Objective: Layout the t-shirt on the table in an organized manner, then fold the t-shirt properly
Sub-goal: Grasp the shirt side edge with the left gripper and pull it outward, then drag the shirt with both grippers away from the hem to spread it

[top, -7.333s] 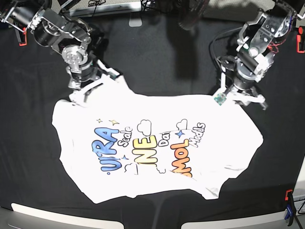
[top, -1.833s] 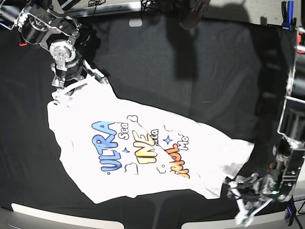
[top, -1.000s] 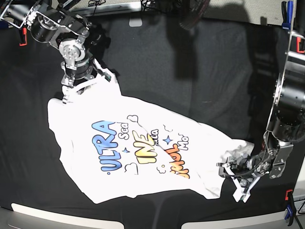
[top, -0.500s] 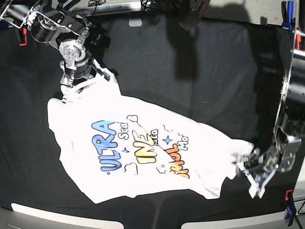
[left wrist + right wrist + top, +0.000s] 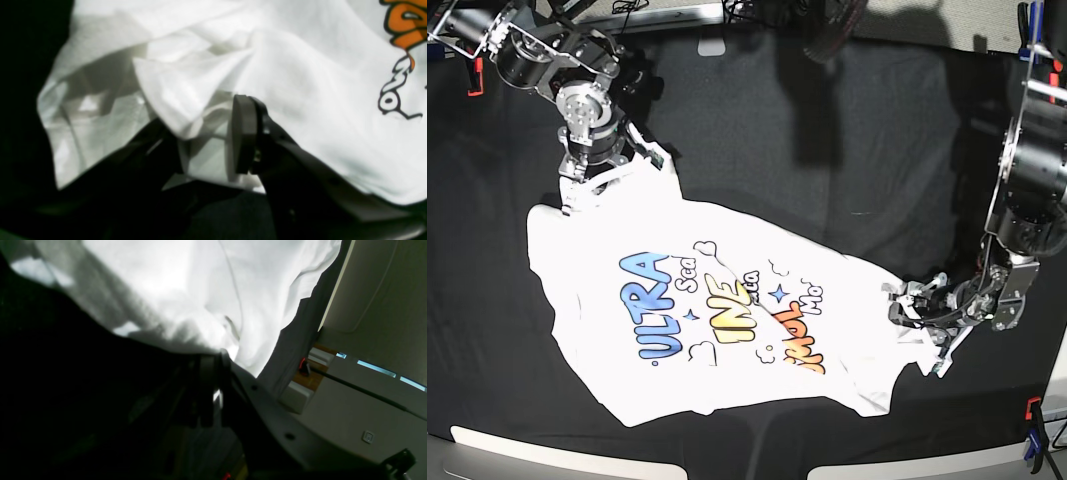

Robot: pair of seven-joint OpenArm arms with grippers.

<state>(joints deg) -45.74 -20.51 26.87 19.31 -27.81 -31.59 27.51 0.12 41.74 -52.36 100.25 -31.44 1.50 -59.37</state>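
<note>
Two tools engage your t-shirt (image 5: 727, 320) (print up): right tool (image 5: 592, 185) clamps the upper-left corner, left tool (image 5: 922, 325) straddles the lower-right hem, half-parted.

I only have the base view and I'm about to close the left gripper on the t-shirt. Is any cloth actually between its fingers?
Observer: Yes. In the left wrist view, a fold of the t-shirt hangs between the fingers of the left gripper.
Operator: Are its jaws apart?
Observer: Apart. The fold looks loose, not pinched, next to the dark pad.
Operator: And the other arm?
Observer: In the right wrist view, the right gripper is shut, and the shirt's edge runs into its fingers.
</note>
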